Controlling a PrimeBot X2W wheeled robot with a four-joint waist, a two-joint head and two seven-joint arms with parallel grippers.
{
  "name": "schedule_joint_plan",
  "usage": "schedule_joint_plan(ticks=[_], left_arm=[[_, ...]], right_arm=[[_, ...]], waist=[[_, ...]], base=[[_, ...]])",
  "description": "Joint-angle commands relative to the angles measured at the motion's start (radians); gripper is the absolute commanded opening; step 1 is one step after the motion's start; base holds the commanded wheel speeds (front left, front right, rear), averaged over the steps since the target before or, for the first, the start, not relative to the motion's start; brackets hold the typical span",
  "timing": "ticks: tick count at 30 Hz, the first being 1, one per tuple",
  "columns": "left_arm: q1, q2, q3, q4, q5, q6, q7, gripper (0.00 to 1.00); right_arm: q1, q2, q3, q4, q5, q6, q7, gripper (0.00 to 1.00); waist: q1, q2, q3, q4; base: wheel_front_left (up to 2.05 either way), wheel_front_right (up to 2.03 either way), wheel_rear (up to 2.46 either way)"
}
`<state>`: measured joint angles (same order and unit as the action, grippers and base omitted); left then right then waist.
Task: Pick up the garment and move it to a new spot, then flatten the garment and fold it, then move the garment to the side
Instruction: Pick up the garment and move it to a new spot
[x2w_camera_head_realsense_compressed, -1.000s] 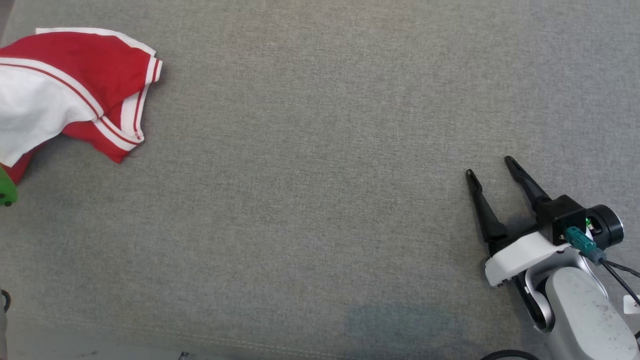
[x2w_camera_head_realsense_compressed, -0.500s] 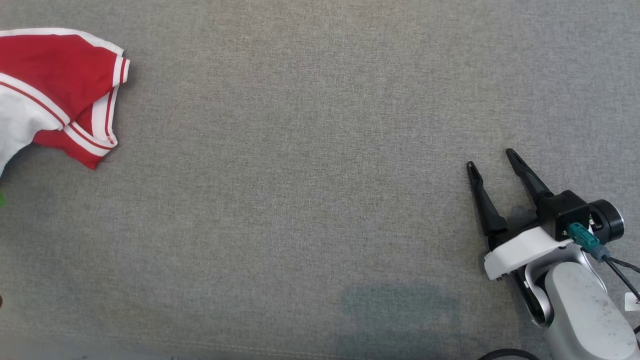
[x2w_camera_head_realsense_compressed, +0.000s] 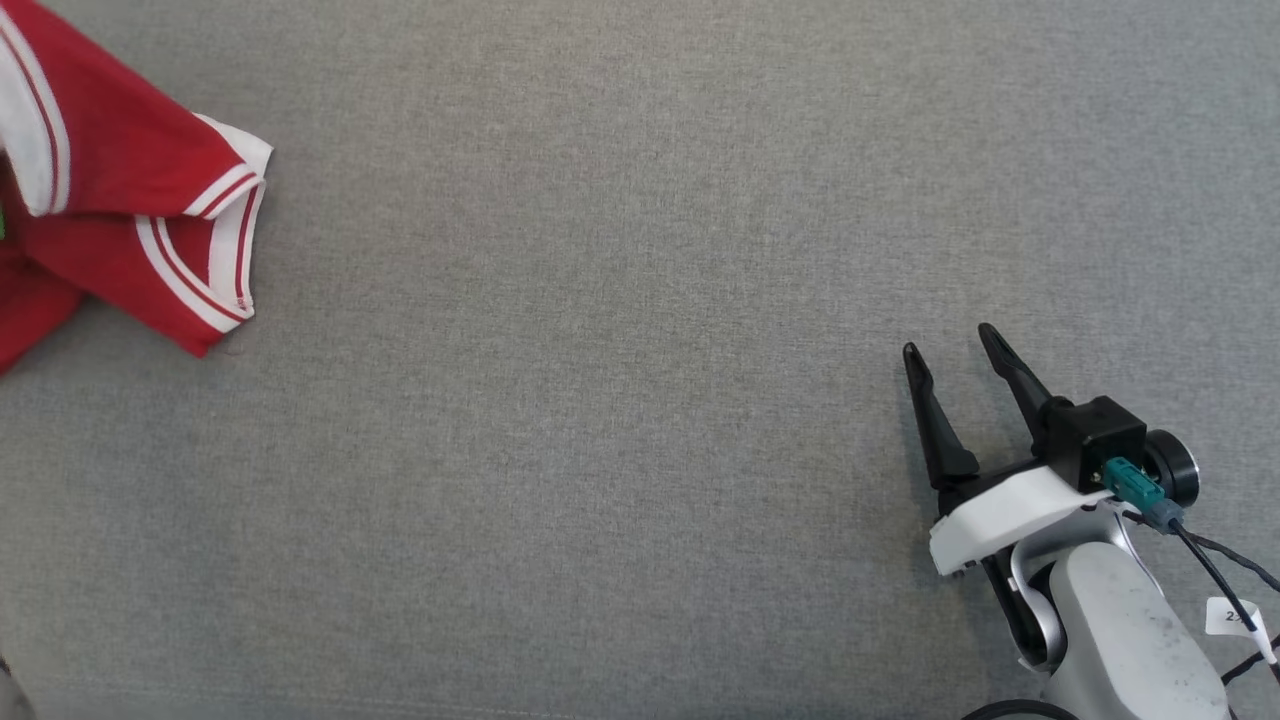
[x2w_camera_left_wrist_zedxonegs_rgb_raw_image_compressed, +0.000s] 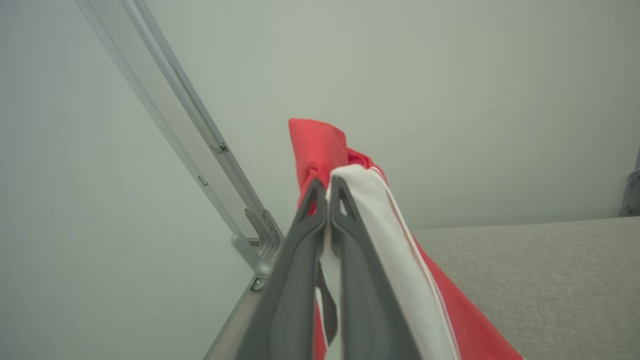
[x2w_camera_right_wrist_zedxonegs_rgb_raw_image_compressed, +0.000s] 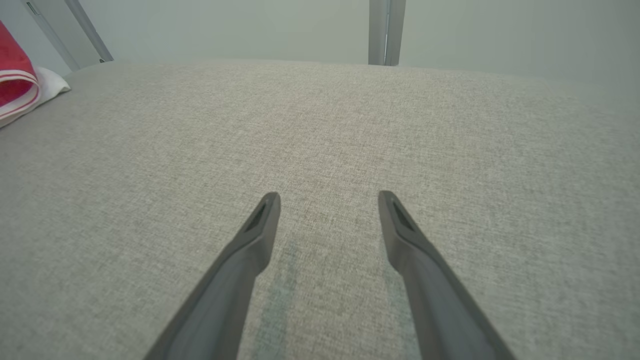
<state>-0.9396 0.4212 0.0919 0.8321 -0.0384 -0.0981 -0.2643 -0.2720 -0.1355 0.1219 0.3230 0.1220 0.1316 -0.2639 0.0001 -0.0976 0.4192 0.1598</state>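
The garment (x2w_camera_head_realsense_compressed: 120, 190) is red with white stripes and a white panel. It hangs at the far left of the head view, its lower part trailing on the grey table (x2w_camera_head_realsense_compressed: 620, 400). In the left wrist view my left gripper (x2w_camera_left_wrist_zedxonegs_rgb_raw_image_compressed: 326, 182) is shut on a fold of the garment (x2w_camera_left_wrist_zedxonegs_rgb_raw_image_compressed: 320, 145), lifted above the table's surface. My right gripper (x2w_camera_head_realsense_compressed: 950, 340) stands open low over the table at the lower right, nothing between its fingers. The right wrist view shows the right gripper (x2w_camera_right_wrist_zedxonegs_rgb_raw_image_compressed: 327, 197) open and a bit of garment (x2w_camera_right_wrist_zedxonegs_rgb_raw_image_compressed: 17, 85) at its far left.
The grey fabric table (x2w_camera_right_wrist_zedxonegs_rgb_raw_image_compressed: 320, 150) spreads wide between the garment and my right arm. A metal frame rail (x2w_camera_left_wrist_zedxonegs_rgb_raw_image_compressed: 200, 150) runs by the table's edge next to a pale wall. Another upright post (x2w_camera_right_wrist_zedxonegs_rgb_raw_image_compressed: 385, 30) stands behind the table's far edge.
My left gripper has closed on the garment and lifted it; the cloth now hangs higher and shows more red. The right gripper shifted slightly left and down in the head view.
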Motion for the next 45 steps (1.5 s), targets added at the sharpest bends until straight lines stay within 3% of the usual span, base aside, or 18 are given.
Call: schedule_joint_plan(ticks=[1,9,13,19,24,25,26,27,34,45], left_arm=[[-0.023,-0.012,-0.023,-0.058,0.011,-0.009,0.000,0.00],[-0.015,-0.137,-0.186,-0.304,-0.036,-0.032,0.000,0.00],[0.047,-0.221,-0.309,-0.394,-0.101,-0.032,0.000,0.00],[0.140,-0.317,-0.444,-0.422,-0.195,-0.032,0.000,0.00],[0.218,-0.347,-0.513,-0.360,-0.230,-0.032,0.001,0.00],[0.231,-0.354,-0.523,-0.337,-0.241,-0.032,0.000,0.22],[0.237,-0.357,-0.530,-0.309,-0.240,-0.032,0.000,0.93],[0.246,-0.360,-0.539,-0.281,-0.228,-0.030,0.000,1.00],[0.341,-0.358,-0.479,-0.239,-0.199,0.012,0.000,1.00],[0.646,-0.325,-0.252,-0.448,-0.135,0.058,0.000,1.00]], right_arm=[[0.015,0.010,-0.002,0.005,0.010,-0.002,0.002,1.00],[0.049,0.061,-0.020,0.008,0.025,-0.002,0.001,1.00],[0.060,0.078,-0.039,0.004,0.035,-0.002,0.001,1.00],[0.071,0.082,-0.055,0.000,0.039,-0.002,0.001,1.00],[0.082,0.085,-0.063,0.003,0.040,-0.002,0.001,1.00],[0.081,0.085,-0.064,0.006,0.042,-0.002,0.001,1.00],[0.078,0.085,-0.061,0.007,0.043,-0.002,0.001,1.00],[0.075,0.086,-0.060,0.007,0.045,-0.002,0.001,1.00],[0.077,0.085,-0.061,-0.009,0.063,-0.002,0.001,1.00],[0.104,0.085,-0.054,-0.026,0.077,-0.002,0.001,1.00]], waist=[[-0.0001,0.0001,-0.053,-0.024],[-0.0001,0.0001,-0.129,-0.105],[-0.0001,0.0001,-0.147,-0.177],[-0.0001,0.0001,-0.148,-0.272],[-0.0001,0.0001,-0.145,-0.322],[-0.0001,0.0001,-0.143,-0.332],[-0.0001,0.0001,-0.141,-0.342],[-0.0001,0.0001,-0.140,-0.350],[-0.0001,0.0001,-0.151,-0.360],[-0.0001,0.0001,-0.215,-0.300]], base=[[0.00,0.00,0.00],[0.00,0.00,0.00],[0.00,0.00,0.00],[0.00,0.00,0.00],[0.00,0.00,0.00],[0.00,0.00,0.00],[0.00,0.00,0.00],[0.00,0.00,0.00],[0.00,0.00,0.00],[0.00,0.00,0.00]])
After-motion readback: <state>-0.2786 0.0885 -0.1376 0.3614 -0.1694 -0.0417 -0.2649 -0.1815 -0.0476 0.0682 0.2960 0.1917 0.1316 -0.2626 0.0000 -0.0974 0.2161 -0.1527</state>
